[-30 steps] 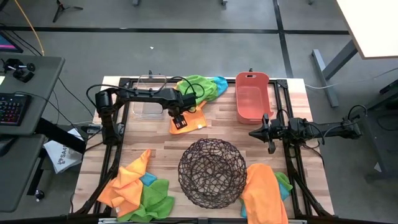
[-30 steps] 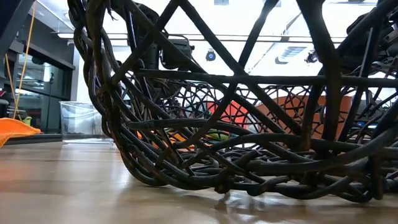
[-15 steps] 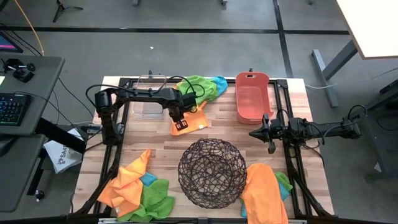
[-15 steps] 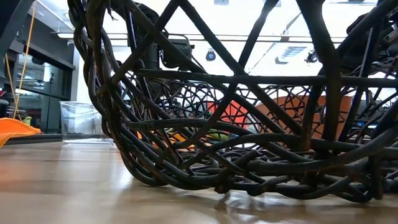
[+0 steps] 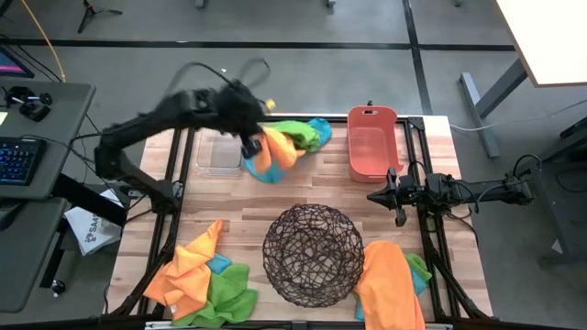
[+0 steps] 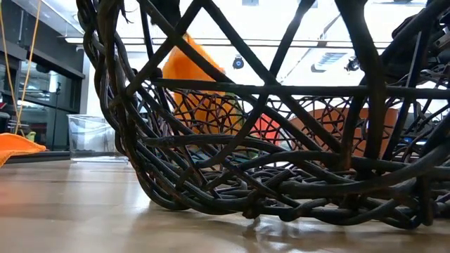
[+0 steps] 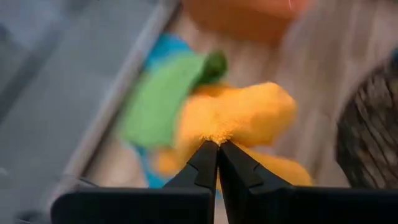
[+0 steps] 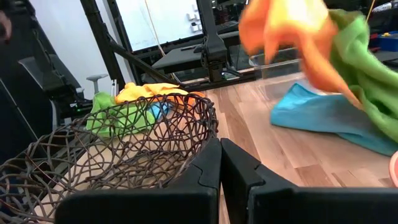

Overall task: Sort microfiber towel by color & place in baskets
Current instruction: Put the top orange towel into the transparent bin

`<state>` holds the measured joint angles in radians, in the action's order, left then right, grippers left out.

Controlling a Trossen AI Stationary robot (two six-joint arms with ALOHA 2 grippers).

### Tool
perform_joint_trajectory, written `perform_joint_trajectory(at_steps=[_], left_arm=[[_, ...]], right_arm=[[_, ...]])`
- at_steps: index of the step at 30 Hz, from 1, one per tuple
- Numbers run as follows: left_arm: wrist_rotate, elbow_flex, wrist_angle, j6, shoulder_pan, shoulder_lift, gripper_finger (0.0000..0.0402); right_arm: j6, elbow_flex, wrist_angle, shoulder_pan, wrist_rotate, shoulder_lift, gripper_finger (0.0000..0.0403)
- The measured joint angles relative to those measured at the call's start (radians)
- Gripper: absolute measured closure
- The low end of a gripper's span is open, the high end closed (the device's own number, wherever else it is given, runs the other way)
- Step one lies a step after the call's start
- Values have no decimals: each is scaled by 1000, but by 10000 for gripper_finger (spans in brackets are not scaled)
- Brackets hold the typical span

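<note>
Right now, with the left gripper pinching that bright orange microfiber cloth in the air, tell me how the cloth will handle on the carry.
The bright orange microfiber cloth droops in folds below the left gripper, so it is probably floppy and will swing. Held by one small pinch, it looks light. Hanging low over the green cloth, its tail may drag that along.

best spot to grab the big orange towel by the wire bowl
Grip the raised fold along the orange towel's middle, coming straight down from above. It lies draped in a long heap beside the wire bowl, and the idle right pincer is nearest.
</note>
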<state>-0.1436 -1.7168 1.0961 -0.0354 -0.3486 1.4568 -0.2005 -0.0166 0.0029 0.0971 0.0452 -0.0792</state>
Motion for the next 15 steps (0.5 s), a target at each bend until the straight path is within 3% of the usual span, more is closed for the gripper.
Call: perform_joint_trajectory(at_steps=[7,11,15], left_arm=[[-256,-72,10,-19,-58,-113,401],[-411,-72,81,65,-102,-160,401],[-499,-71,188,136,-137,-180,401]], right_arm=[[0,0,0,0,0,0,402],[0,0,0,0,0,0,402],[0,0,0,0,0,0,402]])
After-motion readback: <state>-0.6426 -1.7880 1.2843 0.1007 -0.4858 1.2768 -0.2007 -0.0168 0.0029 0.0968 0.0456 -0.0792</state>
